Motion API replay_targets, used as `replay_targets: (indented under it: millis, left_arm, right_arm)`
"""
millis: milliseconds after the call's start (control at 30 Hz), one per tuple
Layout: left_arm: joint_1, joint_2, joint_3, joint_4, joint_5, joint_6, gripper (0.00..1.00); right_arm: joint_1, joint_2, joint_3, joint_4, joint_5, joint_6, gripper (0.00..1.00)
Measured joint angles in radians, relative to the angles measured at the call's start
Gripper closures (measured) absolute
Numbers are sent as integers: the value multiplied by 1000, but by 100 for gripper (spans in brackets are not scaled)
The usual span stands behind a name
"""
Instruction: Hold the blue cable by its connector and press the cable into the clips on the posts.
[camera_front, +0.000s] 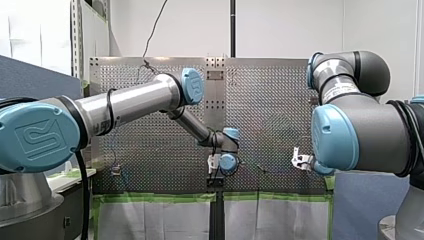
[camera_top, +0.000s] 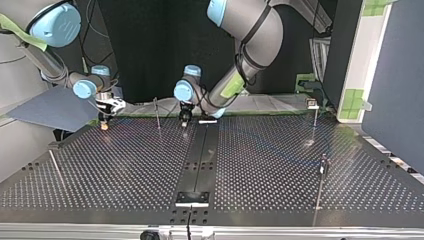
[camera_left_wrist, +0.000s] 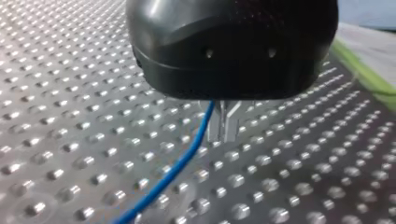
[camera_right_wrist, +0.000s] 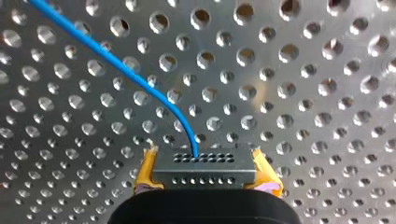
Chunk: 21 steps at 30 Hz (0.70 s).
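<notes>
My right gripper (camera_right_wrist: 205, 173): clamped on the connector (camera_right_wrist: 204, 161) of the blue cable (camera_right_wrist: 116, 65). My left gripper (camera_left_wrist: 225, 128): closed, cable running just alongside.

Blue cable (camera_right_wrist: 116, 66); grey connector (camera_right_wrist: 204, 169); yellow pads (camera_right_wrist: 145, 171).

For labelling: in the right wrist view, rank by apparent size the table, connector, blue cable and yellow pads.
table, largest
connector
yellow pads, smallest, alike
blue cable: longer than the connector but thinner, unsure
</notes>
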Motion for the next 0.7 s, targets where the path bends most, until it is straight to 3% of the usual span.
replay_targets:
  millis: [33,67,100,133,167,200,267,467,500,700]
  left_arm:
    - [-2,0,-8,2,1,8,51]
    - [-4,0,-16,4,4,17,43]
    - [-8,0,-23,3,10,30,43]
    - [-11,1,-28,0,17,40,31]
    - [-14,1,-32,-6,24,50,12]
    - [-18,3,-38,-14,35,63,12]
    - [-26,8,-49,-28,52,81,0]
    - [-67,50,-100,-43,47,102,0]
    - [-78,61,-111,-44,42,98,31]
    - [-134,81,-153,-85,51,79,31]
  right_arm:
    - [1,0,0,3,-2,-1,100]
    - [2,0,0,5,-3,-2,100]
    - [3,0,0,7,-3,-3,100]
    - [4,0,0,9,-4,-5,100]
    - [5,0,0,11,-4,-6,100]
    - [6,0,0,14,-4,-7,100]
    - [9,0,-1,19,-4,-9,100]
    - [16,1,-1,34,-4,-15,100]
    - [16,0,-1,37,-4,-16,100]
    - [21,0,-1,51,-3,-18,100]
